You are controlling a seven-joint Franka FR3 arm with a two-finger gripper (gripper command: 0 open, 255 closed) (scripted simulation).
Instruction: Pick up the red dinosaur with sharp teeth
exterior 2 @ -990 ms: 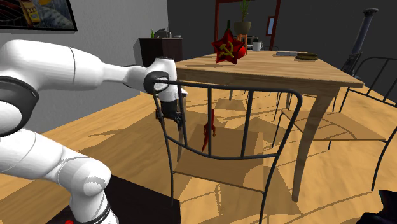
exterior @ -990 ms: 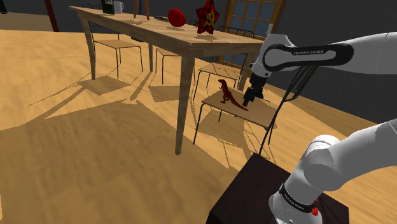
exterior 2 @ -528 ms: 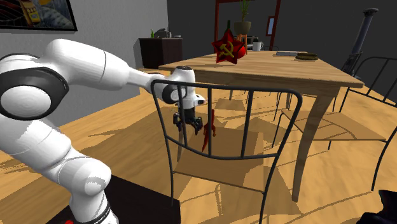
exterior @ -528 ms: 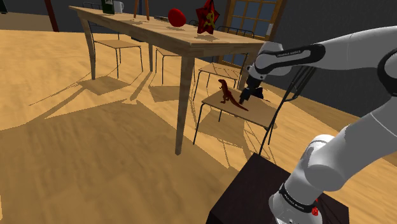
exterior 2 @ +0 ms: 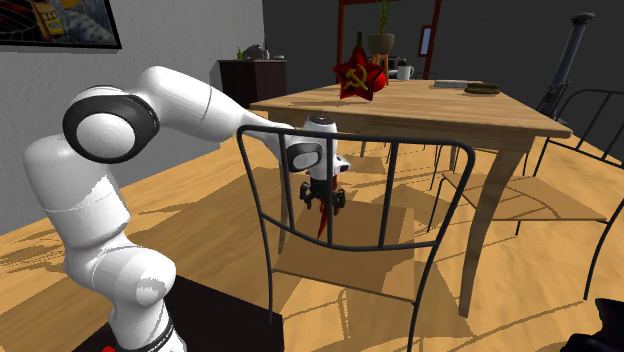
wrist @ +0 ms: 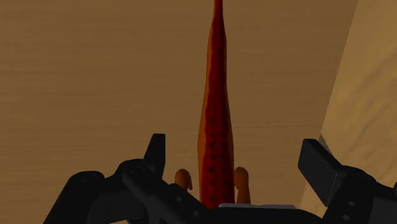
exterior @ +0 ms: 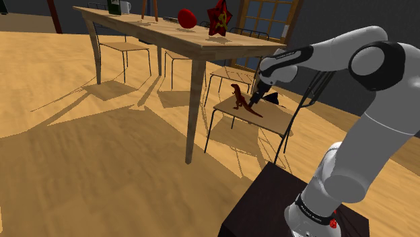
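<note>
A red dinosaur (exterior: 239,99) with dark spots stands on the wooden seat (exterior: 272,118) of a black wire chair beside the table. My gripper (exterior: 256,99) hangs just above its body near the legs, pointing down. In the wrist view the dinosaur (wrist: 216,121) runs lengthwise between my two fingers, its tail stretching away and its two orange legs near my palm. The gripper (wrist: 236,159) is open, and the fingers stand wide on either side without touching it. In the second exterior view the gripper (exterior 2: 322,200) sits over the dinosaur (exterior 2: 323,222), behind the chair's back bars.
A long wooden table (exterior: 195,44) stands close to the chair, carrying a red star (exterior: 219,19) and a red round object (exterior: 187,18). The chair's tall wire back (exterior 2: 350,140) rises near my wrist. Other wire chairs (exterior: 118,47) line the table. My dark stand (exterior: 269,209) is nearby.
My arm has swung toward the shoulder view's left, carrying the gripper from beside the chair back to right over the dinosaur, and the hand has turned to straddle it.
</note>
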